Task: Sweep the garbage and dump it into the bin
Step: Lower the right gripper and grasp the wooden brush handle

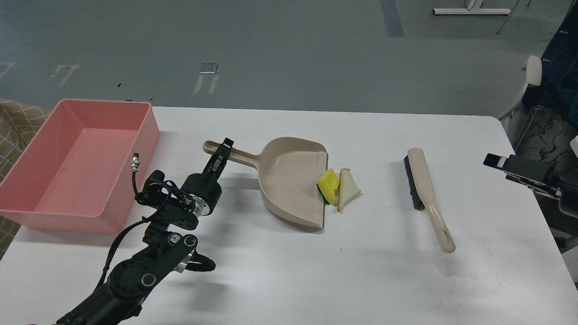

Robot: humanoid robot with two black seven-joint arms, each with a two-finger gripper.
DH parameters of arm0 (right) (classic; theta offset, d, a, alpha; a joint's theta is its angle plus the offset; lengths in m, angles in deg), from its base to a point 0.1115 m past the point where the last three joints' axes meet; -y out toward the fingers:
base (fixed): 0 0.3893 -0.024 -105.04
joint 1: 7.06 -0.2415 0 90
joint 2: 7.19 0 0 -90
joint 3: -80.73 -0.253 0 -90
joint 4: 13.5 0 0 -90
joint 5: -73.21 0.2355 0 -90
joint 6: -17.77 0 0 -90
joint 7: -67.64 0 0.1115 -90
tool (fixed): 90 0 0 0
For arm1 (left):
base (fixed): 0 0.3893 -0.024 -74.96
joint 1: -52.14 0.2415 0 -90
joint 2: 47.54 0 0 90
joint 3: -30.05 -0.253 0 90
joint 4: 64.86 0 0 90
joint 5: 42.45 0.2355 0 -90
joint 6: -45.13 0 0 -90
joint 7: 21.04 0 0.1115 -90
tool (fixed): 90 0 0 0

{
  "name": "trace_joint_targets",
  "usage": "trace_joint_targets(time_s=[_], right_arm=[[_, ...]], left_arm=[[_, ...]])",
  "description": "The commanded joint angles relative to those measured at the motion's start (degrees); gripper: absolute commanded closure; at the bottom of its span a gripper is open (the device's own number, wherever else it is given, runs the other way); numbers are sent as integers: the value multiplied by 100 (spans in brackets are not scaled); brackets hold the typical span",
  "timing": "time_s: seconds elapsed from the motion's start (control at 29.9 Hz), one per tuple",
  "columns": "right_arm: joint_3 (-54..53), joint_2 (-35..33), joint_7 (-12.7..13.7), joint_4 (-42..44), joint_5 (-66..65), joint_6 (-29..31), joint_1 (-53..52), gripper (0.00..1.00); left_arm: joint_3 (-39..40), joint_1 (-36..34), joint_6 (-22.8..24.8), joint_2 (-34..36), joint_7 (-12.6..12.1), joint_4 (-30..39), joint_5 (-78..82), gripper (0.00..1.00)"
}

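Observation:
The yellow sponge (328,181) with its dark green layer lies on the front lip of the beige dustpan (289,180). The white bread slice (348,188) lies on the table just outside the lip, against the sponge. My left gripper (223,152) is shut on the dustpan's handle (241,156). The pink bin (74,162) stands at the table's left end and looks empty. My right gripper (496,161) comes in at the right edge, right of the brush (424,189). Its fingers cannot be told apart.
The beige hand brush with black bristles lies loose on the white table (361,271), handle toward me. A checked cloth (18,126) shows behind the bin. A chair (533,72) stands off the table's far right corner.

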Motion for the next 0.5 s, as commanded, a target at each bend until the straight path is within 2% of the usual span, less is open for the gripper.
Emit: trace_joint_targets(time_s=[0.0, 0.23, 0.47], right_arm=[[18, -60, -4, -113, -688, 17, 277, 0], [123, -34, 40, -140, -962, 70, 349, 0], [431, 360, 303, -157, -954, 61, 322, 0]], left_arm=[[0, -4, 2, 0, 0, 14, 7, 100], [0, -4, 1, -9, 0, 40, 7, 100], [0, -4, -16, -96, 0, 49, 15, 100]])
